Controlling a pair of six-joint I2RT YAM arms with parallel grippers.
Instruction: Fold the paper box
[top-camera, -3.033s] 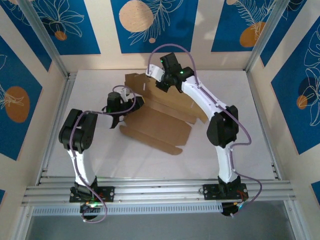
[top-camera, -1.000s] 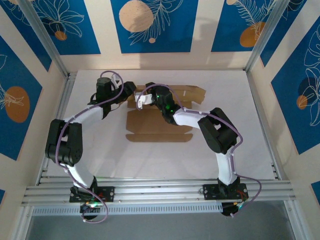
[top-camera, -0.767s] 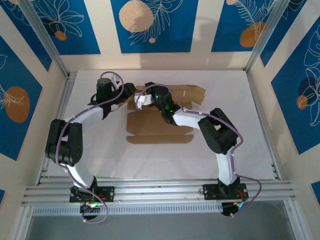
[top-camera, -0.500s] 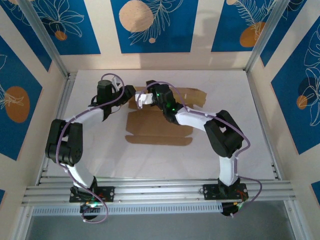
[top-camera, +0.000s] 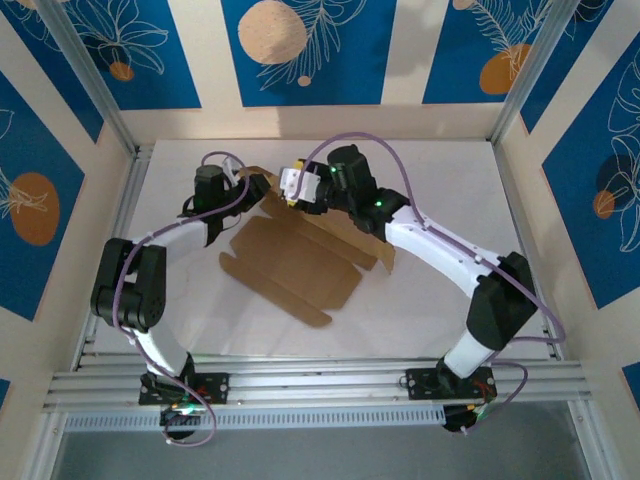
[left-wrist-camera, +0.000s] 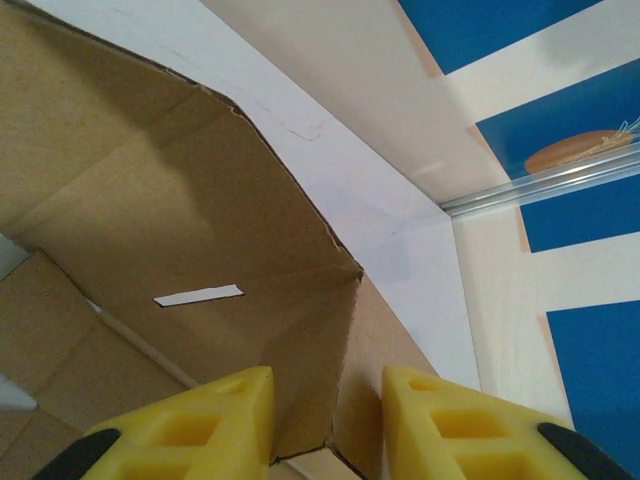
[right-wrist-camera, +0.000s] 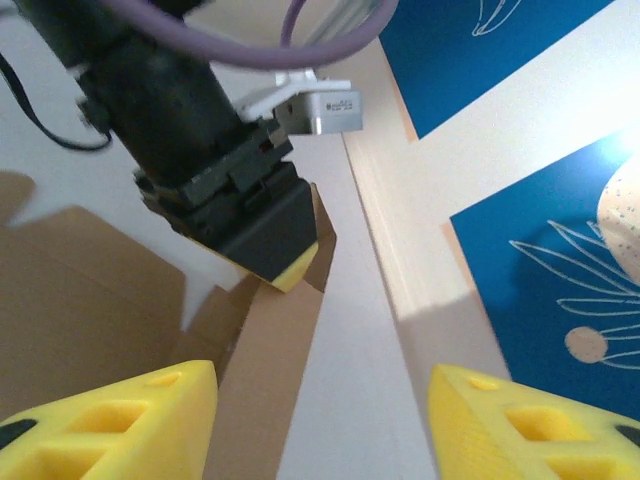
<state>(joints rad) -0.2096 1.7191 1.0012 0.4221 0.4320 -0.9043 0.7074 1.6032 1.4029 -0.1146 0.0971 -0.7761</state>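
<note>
The left arm (top-camera: 170, 232) reaches forward with a bent elbow; the left jaws stand at a narrow gap between yellow pads (left-wrist-camera: 200, 425). The right arm (top-camera: 440, 245) stretches long across toward them; the right jaws gape wide, with the left jaws just ahead of the opening.

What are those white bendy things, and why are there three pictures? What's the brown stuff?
Those are two robot arms, the left arm and the right arm, bolted to a white table. One picture looks down from above. The other two come from little cameras on the wrists, so you see each tool's yellow fingers. The brown thing is a paper box, mostly flat and not folded up yet. The left tool pinches a raised flap. The right tool is open, holding nothing.
</note>
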